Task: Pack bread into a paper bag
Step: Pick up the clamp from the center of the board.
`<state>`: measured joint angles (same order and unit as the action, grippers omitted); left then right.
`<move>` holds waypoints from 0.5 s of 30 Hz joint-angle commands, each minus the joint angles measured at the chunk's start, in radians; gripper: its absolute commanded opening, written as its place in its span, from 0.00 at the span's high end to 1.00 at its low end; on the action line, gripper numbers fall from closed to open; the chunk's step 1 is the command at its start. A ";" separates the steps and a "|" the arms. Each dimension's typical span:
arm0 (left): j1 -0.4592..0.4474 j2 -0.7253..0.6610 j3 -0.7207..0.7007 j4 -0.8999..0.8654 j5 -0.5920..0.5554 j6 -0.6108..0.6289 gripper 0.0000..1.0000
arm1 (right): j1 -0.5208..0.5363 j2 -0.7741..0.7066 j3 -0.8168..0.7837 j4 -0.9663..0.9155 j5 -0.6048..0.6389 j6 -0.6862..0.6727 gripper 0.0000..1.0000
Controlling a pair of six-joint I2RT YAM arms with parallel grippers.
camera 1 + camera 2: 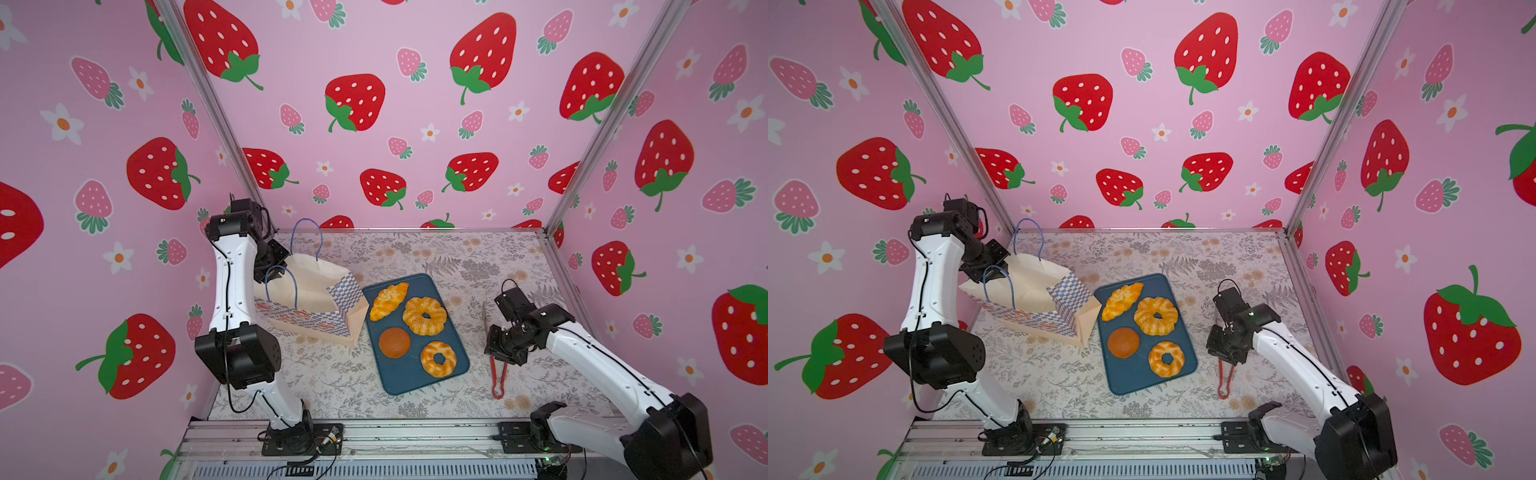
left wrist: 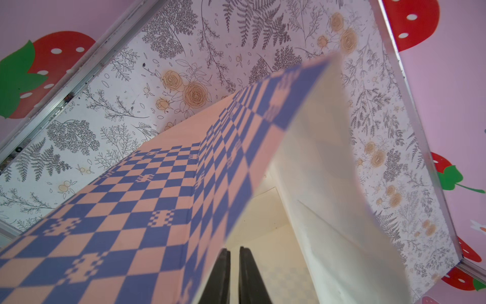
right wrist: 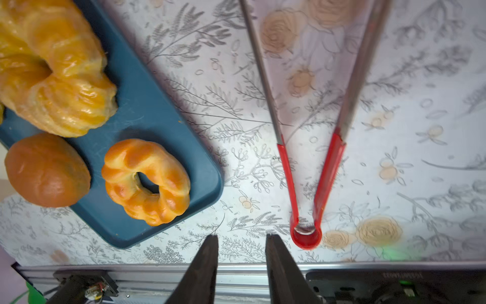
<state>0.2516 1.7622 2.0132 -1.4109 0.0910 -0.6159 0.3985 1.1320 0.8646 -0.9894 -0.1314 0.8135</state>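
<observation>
All 4 pcs of bread sat on the dark blue tray [image 1: 399, 374], none in the paper bag [image 1: 307, 320] yet: croissant [image 1: 388, 300], larger ring [image 1: 413, 320], bun [image 1: 394, 342], smaller ring [image 1: 430, 368]. The bag stood just beside the tray on the robot's left, mouth up & open. Its corner was at the tray edge, but we couldn't tell if it was touching.

L gripper [image 2: 234, 252] was at the bag's rim on the side away from the tray. Its jaws were nearly together, and in the L wrist view the bag wall ran down betw. them. We judged it pinched on the paper, holding the mouth open.

R gripper [image 3: 242, 237] hung low over the table [image 1: 332, 382] on the tray's other side, jaws part-open w/ nothing betw. them.

Key relation: the red-handled tongs [image 3: 330, 168] lay flat beneath it, near the tray's right edge and well apart from the bag. Their long axis ran approx. front-to-back, about parallel w/ the tray's long side. The hinge loop pointed toward the robot's base and the arms splayed toward the back wall. In the R wrist view the loop sat just beside one fingertip, on the side away from the tray, not betw. the jaws.

So the R arm was clearly nearer. We judged the next move needed a small sideways shift, then closing across both tong arms.
</observation>
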 commanded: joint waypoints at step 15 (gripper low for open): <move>0.004 0.020 0.110 -0.028 0.068 0.057 0.86 | -0.006 -0.291 -0.230 0.138 0.123 0.355 0.00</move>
<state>0.2516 1.7626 2.0914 -1.4147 0.1314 -0.5781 0.3965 0.9047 0.6857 -0.9497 0.0029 1.1561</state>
